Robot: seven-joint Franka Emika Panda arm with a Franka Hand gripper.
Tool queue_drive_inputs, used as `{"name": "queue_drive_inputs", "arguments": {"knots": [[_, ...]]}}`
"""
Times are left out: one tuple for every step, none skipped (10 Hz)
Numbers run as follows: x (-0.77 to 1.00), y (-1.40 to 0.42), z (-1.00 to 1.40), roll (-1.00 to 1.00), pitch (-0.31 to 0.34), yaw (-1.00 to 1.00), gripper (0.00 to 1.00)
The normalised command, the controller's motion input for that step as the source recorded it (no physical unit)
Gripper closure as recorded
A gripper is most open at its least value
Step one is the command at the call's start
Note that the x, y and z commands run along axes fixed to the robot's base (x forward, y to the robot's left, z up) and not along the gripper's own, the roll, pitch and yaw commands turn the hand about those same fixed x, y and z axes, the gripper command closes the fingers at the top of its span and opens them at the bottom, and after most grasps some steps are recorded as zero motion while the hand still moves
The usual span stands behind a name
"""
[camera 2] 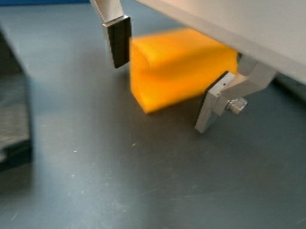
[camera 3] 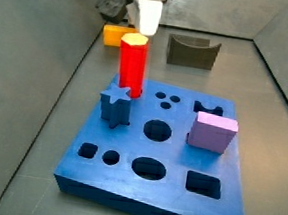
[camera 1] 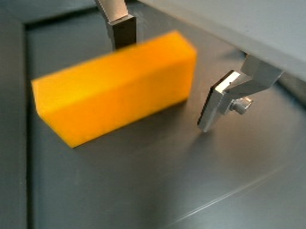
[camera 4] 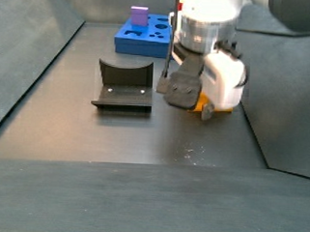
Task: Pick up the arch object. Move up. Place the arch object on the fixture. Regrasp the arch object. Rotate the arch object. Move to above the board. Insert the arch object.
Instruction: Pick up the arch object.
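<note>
The arch object is a yellow-orange block lying on the dark floor, and it shows in both wrist views. My gripper is lowered around it and open, one finger on each side of the block. A small gap shows between the pads and the block's faces. In a side view the gripper stands at the far end of the floor, with the arch object partly hidden behind it. The fixture sits beside it, apart. The blue board lies nearer. In a side view the arch object peeks out under the gripper.
A tall red pillar, a blue star piece and a lilac cube stand on the board. Grey walls enclose the floor. The fixture lies between the gripper and the wall, and the board is behind it.
</note>
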Motion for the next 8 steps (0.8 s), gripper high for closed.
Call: {"name": "queue_drive_inputs", "arguments": {"knots": [[0.0,0.0,-0.23,0.0,0.0,-0.5,0.0],[-0.03,0.0,-0.15,-0.01,-0.021,-0.35,0.0],[0.0,0.0,0.0,0.0,0.0,0.0,0.0],[0.0,0.0,0.0,0.0,0.0,0.0,1.0],[0.0,0.0,0.0,0.0,0.0,0.0,1.0],[0.0,0.0,0.0,0.0,0.0,0.0,1.0],[0.0,0.0,0.0,0.0,0.0,0.0,1.0],[0.0,0.0,0.0,0.0,0.0,0.0,1.0]]}}
